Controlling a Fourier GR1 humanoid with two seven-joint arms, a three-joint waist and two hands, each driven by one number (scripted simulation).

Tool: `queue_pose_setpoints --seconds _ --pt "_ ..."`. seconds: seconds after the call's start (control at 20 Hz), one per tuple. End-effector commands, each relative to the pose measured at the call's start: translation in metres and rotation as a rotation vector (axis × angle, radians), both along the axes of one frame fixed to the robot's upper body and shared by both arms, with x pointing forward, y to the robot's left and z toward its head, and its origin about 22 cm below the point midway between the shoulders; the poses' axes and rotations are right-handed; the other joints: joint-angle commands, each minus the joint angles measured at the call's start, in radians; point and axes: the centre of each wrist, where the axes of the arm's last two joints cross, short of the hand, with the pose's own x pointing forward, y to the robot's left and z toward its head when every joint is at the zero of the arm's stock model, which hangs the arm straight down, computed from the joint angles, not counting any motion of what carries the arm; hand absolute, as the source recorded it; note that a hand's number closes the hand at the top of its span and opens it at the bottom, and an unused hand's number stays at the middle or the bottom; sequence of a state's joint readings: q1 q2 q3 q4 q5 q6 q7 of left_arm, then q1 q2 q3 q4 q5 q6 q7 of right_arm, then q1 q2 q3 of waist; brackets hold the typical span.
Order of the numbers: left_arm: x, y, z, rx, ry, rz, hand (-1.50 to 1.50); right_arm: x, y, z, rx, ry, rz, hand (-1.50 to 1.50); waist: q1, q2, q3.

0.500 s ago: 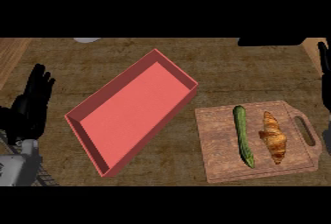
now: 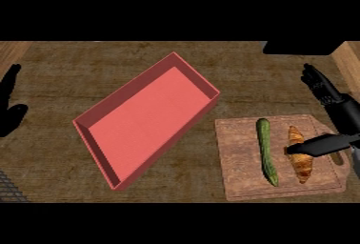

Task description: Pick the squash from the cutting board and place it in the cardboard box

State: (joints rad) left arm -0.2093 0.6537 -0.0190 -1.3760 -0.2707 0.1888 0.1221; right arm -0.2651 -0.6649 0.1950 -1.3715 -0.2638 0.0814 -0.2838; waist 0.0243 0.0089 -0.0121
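The right hand is over the cutting board, near the squash.

The long green squash (image 2: 266, 151) lies on the wooden cutting board (image 2: 243, 176) on the table (image 2: 84, 66). It points up and down the picture, beside a croissant (image 2: 302, 167). The right hand (image 2: 325, 93) has straight fingers spread apart, its thumb across the croissant. The red box (image 2: 144, 119) sits left. The left hand (image 2: 10, 107) rests open at the left edge.

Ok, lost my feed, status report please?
Left robot hand open, resting at left edge. Right robot hand open, over the croissant. Squash on cutting board, untouched. Red box empty, path unobstructed.
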Motion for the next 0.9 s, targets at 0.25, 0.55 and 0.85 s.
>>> queue_pose_setpoints --seconds 0.25,0.55,0.85 --pt "-0.013 -0.030 -0.054 -0.306 0.068 0.071 0.00 -0.055 -0.036 -0.088 0.185 0.037 0.203 -1.50 0.002 -0.001 0.016" --pt "-0.007 -0.030 -0.062 -0.301 0.069 0.074 0.00 -0.036 -0.075 -0.058 -0.135 -0.068 0.253 -1.50 0.013 0.003 0.010" --pt "-0.005 -0.044 -0.061 -0.306 0.076 0.035 0.00 -0.022 -0.090 -0.023 -0.490 0.016 0.358 -1.50 0.041 -0.004 0.008"
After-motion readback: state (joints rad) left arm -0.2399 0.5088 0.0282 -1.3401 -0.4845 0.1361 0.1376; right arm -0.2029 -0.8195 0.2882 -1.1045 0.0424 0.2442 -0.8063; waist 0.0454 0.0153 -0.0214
